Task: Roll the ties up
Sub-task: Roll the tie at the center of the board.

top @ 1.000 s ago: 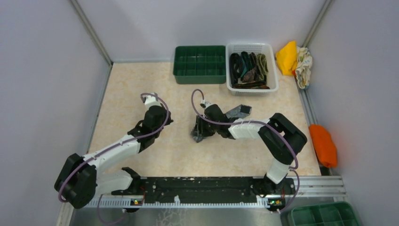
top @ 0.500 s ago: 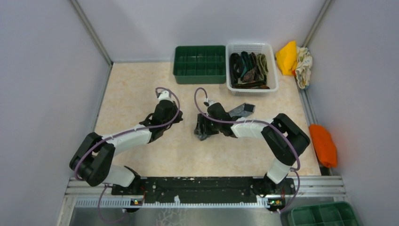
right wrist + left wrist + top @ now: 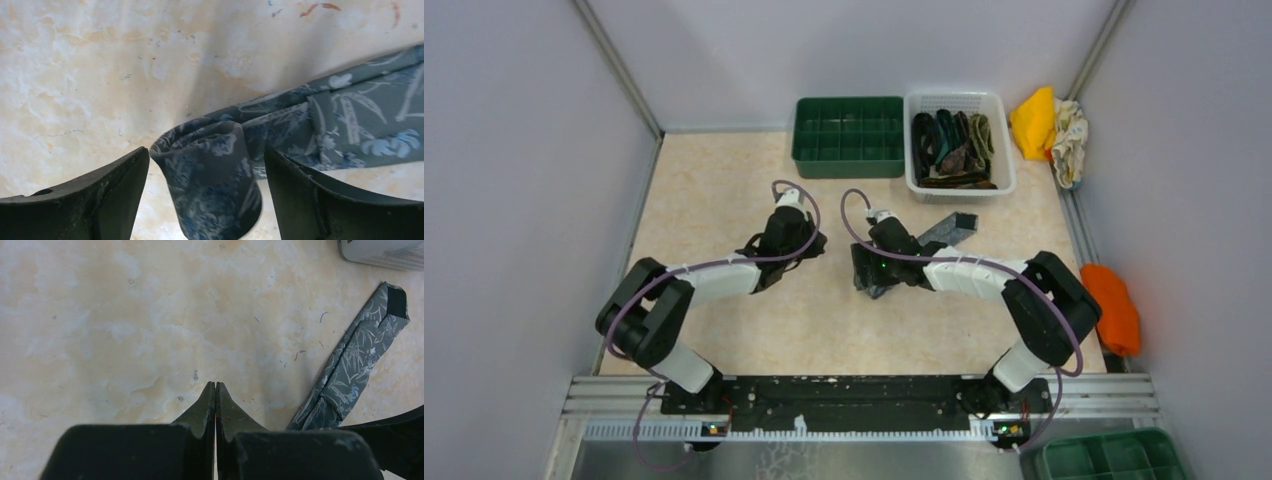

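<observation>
The left arm (image 3: 724, 280) hangs low over bare bench (image 3: 100, 315). The left jaws are pressed tip to tip and hold nothing. The grey tie (image 3: 350, 365) lies just to their right, its flat tail slanting away up and right. The right arm (image 3: 969, 275) is the nearer. The right jaws stand wide open astride the coil (image 3: 215, 175), the tie's rolled end, with one finger (image 3: 90, 200) just beside it and neither gripping. Rolling on likely means closing on the coil and turning it along the tail's long axis, toward the basket (image 3: 954, 96) of other ties (image 3: 949, 145).
</observation>
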Controlling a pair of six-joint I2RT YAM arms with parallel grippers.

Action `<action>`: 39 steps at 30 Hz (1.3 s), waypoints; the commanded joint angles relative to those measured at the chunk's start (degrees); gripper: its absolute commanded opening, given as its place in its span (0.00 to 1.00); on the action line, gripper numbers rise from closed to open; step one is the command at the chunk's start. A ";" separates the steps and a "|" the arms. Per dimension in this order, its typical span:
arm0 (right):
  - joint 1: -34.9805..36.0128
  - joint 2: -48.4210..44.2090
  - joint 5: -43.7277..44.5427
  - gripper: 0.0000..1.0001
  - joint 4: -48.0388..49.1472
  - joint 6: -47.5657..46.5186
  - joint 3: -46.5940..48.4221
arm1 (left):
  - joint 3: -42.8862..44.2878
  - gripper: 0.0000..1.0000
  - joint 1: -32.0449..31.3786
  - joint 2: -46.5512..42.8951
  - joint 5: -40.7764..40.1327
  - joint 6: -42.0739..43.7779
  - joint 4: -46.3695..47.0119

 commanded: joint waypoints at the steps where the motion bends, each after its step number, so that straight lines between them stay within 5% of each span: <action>1: -0.56 -4.33 5.19 0.85 -3.22 -3.11 2.79 | 2.29 0.00 -0.48 2.55 3.84 0.72 2.90; 22: -3.19 -1.79 29.70 0.75 -8.52 -9.06 3.87 | 10.25 0.00 -2.02 12.29 12.00 2.21 5.45; 34: -1.25 -11.98 28.07 0.76 -5.11 -12.03 1.29 | 3.24 0.00 -2.24 2.97 0.39 0.42 3.52; 39: -1.28 -15.79 27.41 0.69 -9.38 -5.17 -1.68 | 10.89 0.00 -2.09 10.64 7.38 1.51 4.98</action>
